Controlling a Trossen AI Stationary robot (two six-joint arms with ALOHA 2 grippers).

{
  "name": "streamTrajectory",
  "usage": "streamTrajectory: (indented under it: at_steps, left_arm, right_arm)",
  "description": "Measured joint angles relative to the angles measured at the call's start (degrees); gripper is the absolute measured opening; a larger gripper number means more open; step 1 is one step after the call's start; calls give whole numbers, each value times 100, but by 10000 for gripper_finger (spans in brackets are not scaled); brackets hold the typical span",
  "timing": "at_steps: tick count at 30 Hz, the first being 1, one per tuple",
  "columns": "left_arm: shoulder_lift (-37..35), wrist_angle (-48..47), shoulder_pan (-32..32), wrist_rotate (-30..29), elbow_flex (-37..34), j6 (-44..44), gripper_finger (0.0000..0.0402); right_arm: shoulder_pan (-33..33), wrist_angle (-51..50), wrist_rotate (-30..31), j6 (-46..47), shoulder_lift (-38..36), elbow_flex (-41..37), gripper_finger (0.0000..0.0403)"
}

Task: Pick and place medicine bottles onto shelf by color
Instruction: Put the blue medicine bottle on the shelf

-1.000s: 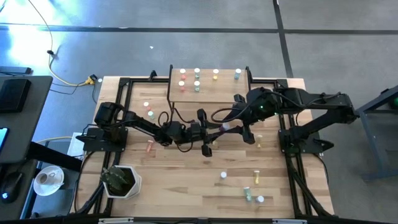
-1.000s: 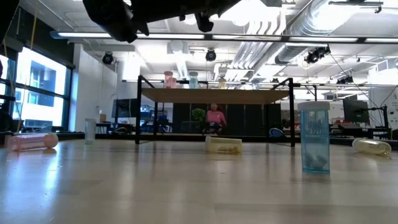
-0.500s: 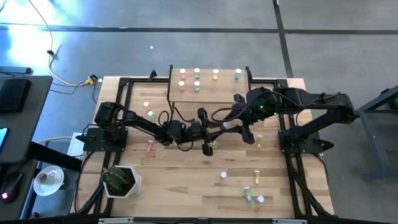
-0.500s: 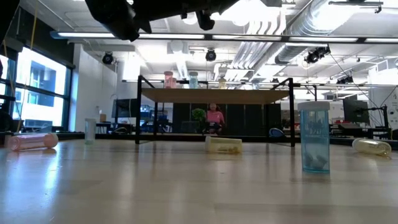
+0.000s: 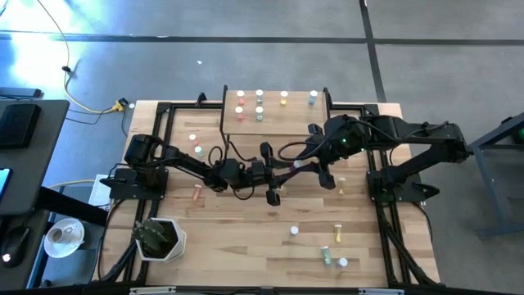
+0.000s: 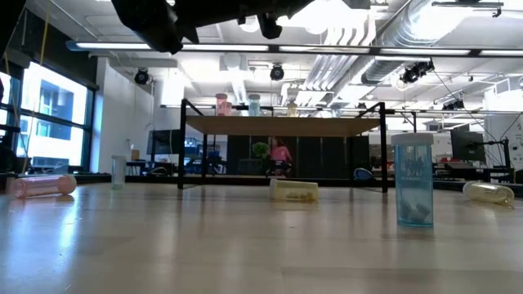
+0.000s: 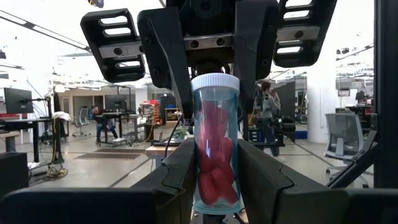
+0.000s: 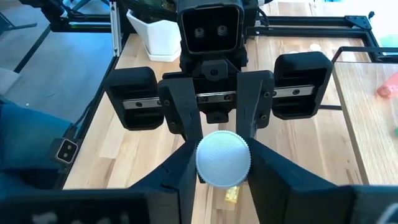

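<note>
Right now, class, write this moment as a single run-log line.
phase: likely mid-air handover | left gripper: jaws shut on blue bottle | right gripper: at same bottle, facing left gripper

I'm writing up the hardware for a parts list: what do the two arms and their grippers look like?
Both arms are black, jointed, on black frame bases. The left gripper and right gripper each have two flat dark fingers flanked by slotted black blocks along a screw-studded rail. Black cables loop beside the left arm; a green light glows on the right arm.

pale planked wood tabletop point(image 5: 246, 238), smooth with a soft sheen; clear glossy plastic bottle point(image 7: 215, 149), ridged white cap point(image 8: 223, 158); matt black plastic fingers point(image 7: 171, 59); light-wood shelf point(image 5: 274, 111) on thin black metal legs
</note>
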Motion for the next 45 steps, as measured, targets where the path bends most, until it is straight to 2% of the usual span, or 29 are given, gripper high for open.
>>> streamTrajectory:
  at_steps: [13,21,27,30,39,45]
  left_arm:
    - [0,-15,18,-2,0,1,94]
    - [0,-48,20,-30,0,342,152]
    - [0,-213,17,-551,0,342,199]
    - [1,-405,20,-614,0,285,213]
    - [2,-776,17,-932,0,241,220]
    - [2,-767,26,-1115,0,438,220]
  right_arm:
    - [1,-10,101,11,0,0,105]
    - [0,-143,186,20,0,0,105]
    - [0,-271,365,151,0,0,105]
    - [0,-382,586,263,0,-2,105]
    - [0,-735,1217,292,0,-2,104]
    - [0,-918,1405,350,-11,-2,104]
